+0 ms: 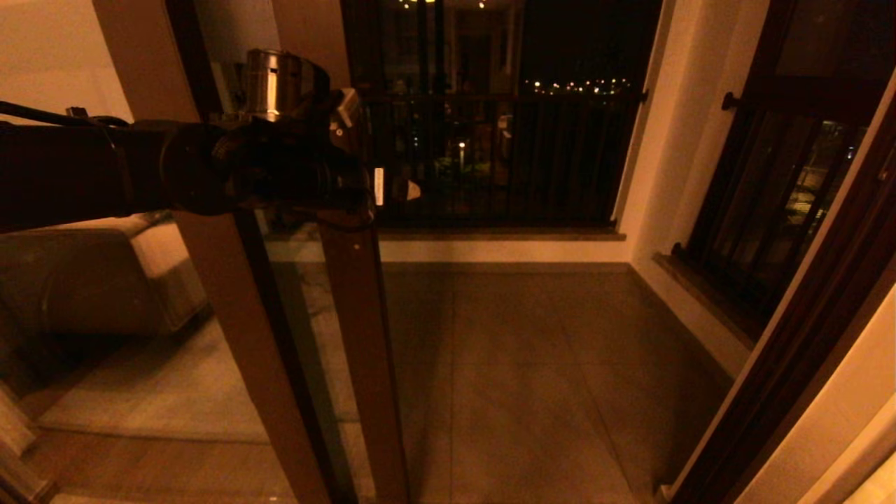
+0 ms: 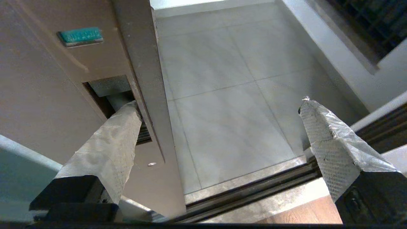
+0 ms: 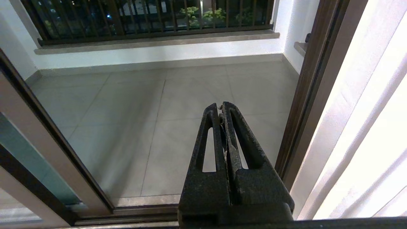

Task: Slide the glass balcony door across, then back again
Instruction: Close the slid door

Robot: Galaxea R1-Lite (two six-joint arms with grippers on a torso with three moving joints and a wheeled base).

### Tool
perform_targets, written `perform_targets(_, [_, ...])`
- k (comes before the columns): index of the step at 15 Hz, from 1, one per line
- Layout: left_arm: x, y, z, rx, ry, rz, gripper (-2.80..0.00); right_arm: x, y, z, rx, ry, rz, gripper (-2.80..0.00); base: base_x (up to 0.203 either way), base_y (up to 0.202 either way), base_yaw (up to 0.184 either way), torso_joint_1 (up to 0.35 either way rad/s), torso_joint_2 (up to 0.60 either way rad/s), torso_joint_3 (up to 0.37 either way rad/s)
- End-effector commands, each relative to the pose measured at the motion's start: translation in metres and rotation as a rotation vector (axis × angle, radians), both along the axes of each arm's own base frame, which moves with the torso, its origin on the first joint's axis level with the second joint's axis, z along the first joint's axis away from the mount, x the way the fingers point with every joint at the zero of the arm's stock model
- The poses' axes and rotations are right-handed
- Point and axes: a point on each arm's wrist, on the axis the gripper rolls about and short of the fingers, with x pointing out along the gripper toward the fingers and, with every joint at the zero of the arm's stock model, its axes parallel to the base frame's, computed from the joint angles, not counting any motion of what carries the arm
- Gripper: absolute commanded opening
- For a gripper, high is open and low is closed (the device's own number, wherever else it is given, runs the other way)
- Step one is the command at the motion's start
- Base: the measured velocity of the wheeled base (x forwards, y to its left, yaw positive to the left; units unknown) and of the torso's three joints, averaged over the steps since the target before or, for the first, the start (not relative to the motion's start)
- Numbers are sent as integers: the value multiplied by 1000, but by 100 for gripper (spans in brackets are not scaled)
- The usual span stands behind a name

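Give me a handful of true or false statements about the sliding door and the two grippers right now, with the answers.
1. The left gripper is open, with one finger tucked into the recess in the door frame. True.
2. The right gripper is wide open. False: its fingers are pressed together, holding nothing.
3. The doorway is open, with the balcony floor showing past the door's edge. True.
4. The right gripper is touching the door. False: it hangs clear, pointing at the balcony floor.
5. A railing with vertical bars stands at the far side of the balcony. True.
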Motion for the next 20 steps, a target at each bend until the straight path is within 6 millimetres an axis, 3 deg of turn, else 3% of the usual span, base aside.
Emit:
perform_targets(1, [-1, -5, -2, 4, 10, -9, 0, 0, 0, 0, 0, 0, 0, -280, 0, 0, 0, 0, 0, 0])
perform_targets(20, [-5, -62, -9, 14, -14, -75, 0, 0, 0, 0, 0, 0, 0, -280, 0, 0, 0, 0, 0, 0])
